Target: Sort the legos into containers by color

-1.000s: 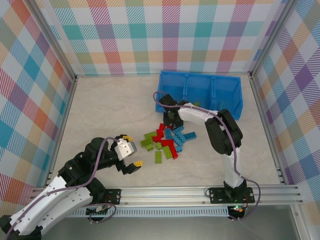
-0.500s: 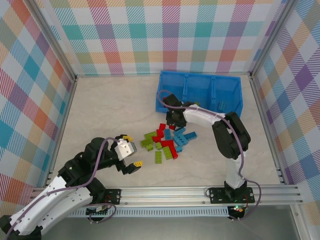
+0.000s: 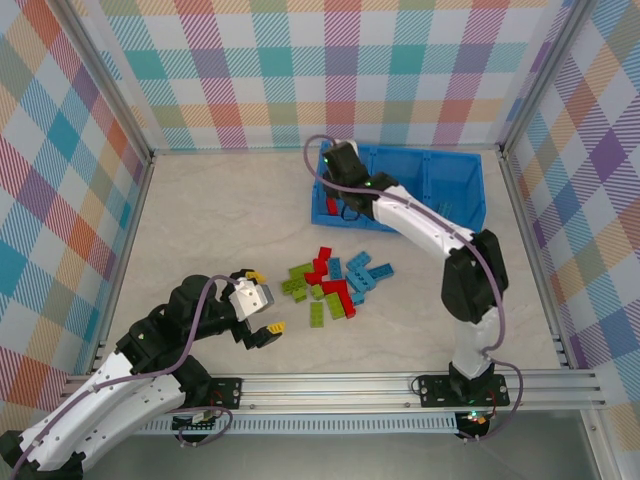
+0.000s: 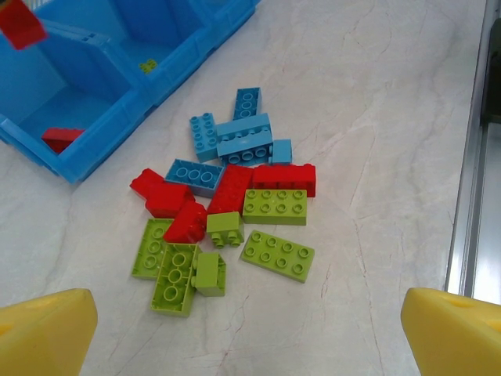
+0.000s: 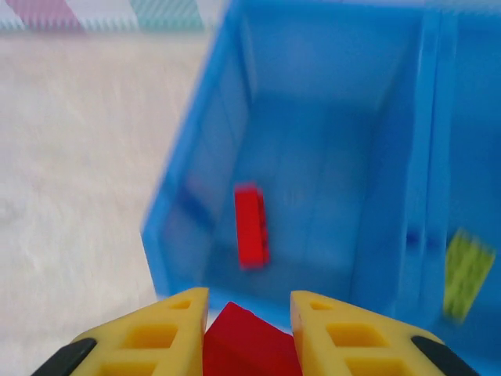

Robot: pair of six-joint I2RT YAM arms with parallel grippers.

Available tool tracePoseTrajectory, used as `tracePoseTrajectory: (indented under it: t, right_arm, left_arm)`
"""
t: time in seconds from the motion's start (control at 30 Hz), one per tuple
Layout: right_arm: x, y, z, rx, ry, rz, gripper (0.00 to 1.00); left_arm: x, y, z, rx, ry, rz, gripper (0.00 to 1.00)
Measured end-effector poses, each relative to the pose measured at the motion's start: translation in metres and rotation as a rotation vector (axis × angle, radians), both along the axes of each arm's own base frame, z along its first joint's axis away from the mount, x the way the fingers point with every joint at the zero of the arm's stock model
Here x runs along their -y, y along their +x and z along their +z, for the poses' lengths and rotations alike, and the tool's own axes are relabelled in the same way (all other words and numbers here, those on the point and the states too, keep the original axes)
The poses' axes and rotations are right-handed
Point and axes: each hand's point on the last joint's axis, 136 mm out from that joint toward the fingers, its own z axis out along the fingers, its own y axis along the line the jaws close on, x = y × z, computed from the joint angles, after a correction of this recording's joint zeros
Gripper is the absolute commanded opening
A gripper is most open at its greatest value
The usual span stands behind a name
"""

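Top external view: the right arm reached far across the marbled tabletop [image 3: 200,210], and the right gripper [image 3: 336,203] hung over the left-hand compartment of the bright blue tray [image 3: 465,180]. From the right wrist camera, blurred as it was, I could see its yellow fingers [image 5: 156,329] clamped on a red brick [image 5: 250,341], held above the compartment floor. A second red brick [image 5: 251,225] lay flat down there, and a lime green brick [image 5: 466,274] sat in the neighbouring compartment, beyond the dividing wall.

The rest of the legos [image 3: 330,285] lay in a loose heap on the table, well short of the tray and between the two arms. The left wrist camera showed them plainly: light blue bricks [image 4: 243,137] on the side nearest the tray, red ones [image 4: 262,178] through the middle, lime green ones [image 4: 274,206] nearest the lens – several touching or overlapping.

The left gripper [image 3: 264,300] hovered high, just beside the heap on its left. Its fingertips [image 4: 43,329] were spread wide, nothing between them. High in that same view the held red brick showed above the tray's corner.
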Motion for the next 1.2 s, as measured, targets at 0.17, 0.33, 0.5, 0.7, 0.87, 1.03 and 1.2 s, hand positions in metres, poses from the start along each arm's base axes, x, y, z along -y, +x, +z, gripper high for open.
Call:
tracePoseTrajectory:
  t: [0.17,0.33,0.5,0.7,0.87,1.03,1.2]
  right_arm:
    - [-0.009,0.044,-0.022,0.040,-0.119,0.015,0.34]
    - [-0.008,0.057,-0.065,-0.021,-0.204,0.045,0.51]
    - [-0.007,0.054,-0.064,-0.044,-0.206,0.065,0.53]
    - [-0.007,0.016,-0.026,-0.077,-0.090,0.140,0.69]
    - [-0.004,-0.067,0.030,-0.122,0.119,0.322,0.78]
    - [0.011,-0.158,0.038,-0.228,0.297,0.448,0.78]
    - [0.026,-0.230,-0.004,-0.459,0.380,0.504,0.78]
  left_arm:
    - [-0.003,-0.002,-0.001,0.014,-0.010,0.003,1.00]
    - [-0.004,-0.003,-0.001,0.019,-0.015,0.003,1.00]
    - [-0.003,-0.002,-0.003,0.011,-0.008,0.004,1.00]
    - [-0.008,0.011,-0.012,-0.075,-0.005,0.122,1.00]
    - [-0.018,0.049,0.005,-0.250,-0.029,0.441,1.00]
    - [-0.017,0.087,-0.001,-0.468,-0.163,0.798,0.95]
    - [-0.006,0.093,-0.063,-0.753,-0.201,1.094,0.97]
